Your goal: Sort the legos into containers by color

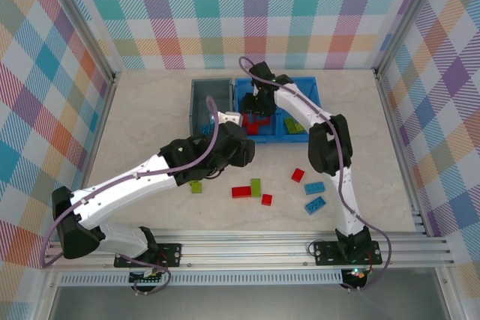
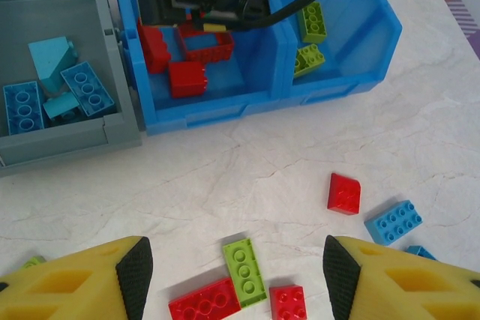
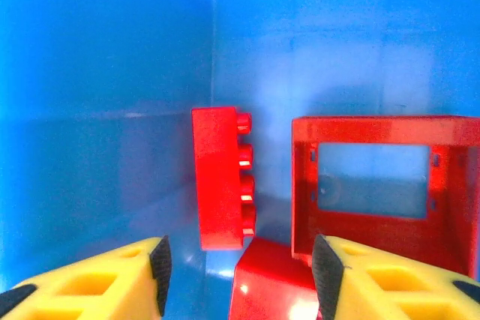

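Progress looks past halfway, by our read. On the tabletop (image 1: 150, 110) we count seven loose legos (image 1: 266, 200) in front of the bins: three red, two lime green, two light blue.

Sorted so far:
- the blue bin (image 2: 225, 114) holds reds in its left compartment, the red open frame (image 2: 217, 52) included, and two greens (image 2: 311, 22) in the right one
- the grey bin (image 2: 75, 136) holds only light blue bricks (image 2: 86, 88)

Pose: the left arm hovers well above the loose pile. The left gripper (image 2: 234, 267) has its fingers spread wide with nothing between them, and a green brick (image 2: 244, 279) sits well below. The right arm bends down into the red compartment. The right gripper (image 3: 238, 267) has its fingers parted, and a red brick (image 3: 270, 286) lies under the gap, not pinched as far as we see.
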Motion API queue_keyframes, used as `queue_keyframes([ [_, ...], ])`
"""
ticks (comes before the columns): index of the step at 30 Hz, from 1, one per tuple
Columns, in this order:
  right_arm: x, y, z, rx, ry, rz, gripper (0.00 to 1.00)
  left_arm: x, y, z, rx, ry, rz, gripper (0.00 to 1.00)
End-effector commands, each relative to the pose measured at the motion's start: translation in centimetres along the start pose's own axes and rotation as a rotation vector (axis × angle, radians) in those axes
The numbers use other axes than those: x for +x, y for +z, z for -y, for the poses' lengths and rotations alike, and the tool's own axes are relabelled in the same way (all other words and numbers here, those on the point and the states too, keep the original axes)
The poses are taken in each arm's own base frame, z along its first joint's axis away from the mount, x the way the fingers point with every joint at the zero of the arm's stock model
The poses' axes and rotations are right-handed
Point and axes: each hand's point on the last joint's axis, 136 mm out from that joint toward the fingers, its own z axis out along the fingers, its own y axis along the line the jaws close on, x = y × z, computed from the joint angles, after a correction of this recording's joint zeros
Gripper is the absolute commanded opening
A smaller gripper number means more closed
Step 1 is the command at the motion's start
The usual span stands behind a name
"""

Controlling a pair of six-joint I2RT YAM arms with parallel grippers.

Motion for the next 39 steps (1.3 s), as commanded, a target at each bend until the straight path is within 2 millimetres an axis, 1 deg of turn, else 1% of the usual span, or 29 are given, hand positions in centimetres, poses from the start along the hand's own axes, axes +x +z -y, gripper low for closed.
queue_keyframes([
  [1, -2.9, -9.2, -2.4, -0.061, -0.037, 0.175, 0.51, 0.9, 0.4, 0.8, 0.017, 0.026, -0.010, 0.63],
  [4, -2.6, -14.6, -1.9, -0.041, -0.042, 0.266, 0.49, 2.2, 1.2, 3.0, 0.099, 0.085, -0.067, 0.63],
  [6, -1.4, -18.1, -0.6, 0.000, -0.031, 0.314, 0.49, 3.5, 1.8, 5.2, 0.167, 0.163, -0.109, 0.64],
  [8, 0.7, -21.9, 1.2, 0.036, -0.008, 0.361, 0.50, 5.3, 2.8, 7.8, 0.235, 0.267, -0.166, 0.64],
  [9, 1.9, -23.0, 2.0, 0.050, 0.004, 0.370, 0.51, 6.2, 3.2, 9.0, 0.262, 0.308, -0.195, 0.65],
  [11, 4.7, -26.0, 3.8, 0.070, 0.034, 0.399, 0.54, 8.8, 4.5, 11.4, 0.305, 0.400, -0.265, 0.65],
  [12, 6.0, -27.1, 4.6, 0.081, 0.048, 0.405, 0.56, 10.0, 5.1, 12.3, 0.315, 0.437, -0.291, 0.66],
  [13, 7.4, -28.5, 5.5, 0.090, 0.066, 0.417, 0.58, 11.3, 5.7, 13.2, 0.318, 0.476, -0.316, 0.66],
  [14, 8.8, -30.0, 6.3, 0.093, 0.081, 0.435, 0.60, 12.6, 6.4, 14.0, 0.313, 0.513, -0.336, 0.67],
  [15, 9.9, -31.1, 6.8, 0.090, 0.091, 0.448, 0.62, 13.8, 7.0, 14.6, 0.302, 0.544, -0.353, 0.68],
  [17, 12.5, -33.9, 7.8, 0.058, 0.118, 0.495, 0.65, 16.2, 8.2, 16.2, 0.281, 0.612, -0.372, 0.69],
  [20, 15.6, -37.2, 8.5, -0.020, 0.149, 0.566, 0.71, 18.7, 10.0, 17.8, 0.245, 0.657, -0.390, 0.71],
  [23, 17.9, -39.7, 8.8, -0.101, 0.145, 0.629, 0.76, 20.2, 12.1, 18.7, 0.204, 0.668, -0.396, 0.73],
  [26, 19.5, -41.5, 9.2, -0.131, 0.141, 0.662, 0.79, 21.2, 13.8, 19.1, 0.176, 0.682, -0.412, 0.76],
  [28, 20.1, -42.3, 9.4, -0.137, 0.141, 0.668, 0.79, 21.8, 14.8, 19.4, 0.169, 0.697, -0.426, 0.77],
  [32, 20.5, -43.0, 9.4, -0.137, 0.132, 0.666, 0.79, 22.5, 16.7, 19.7, 0.133, 0.728, -0.435, 0.76],
  [35, 20.5, -43.0, 9.1, -0.155, 0.127, 0.663, 0.79, 22.2, 18.0, 19.5, 0.093, 0.739, -0.418, 0.75],
  [39, 20.5, -42.6, 9.1, -0.151, 0.126, 0.652, 0.78, 22.2, 18.7, 19.3, 0.089, 0.730, -0.417, 0.72],
])
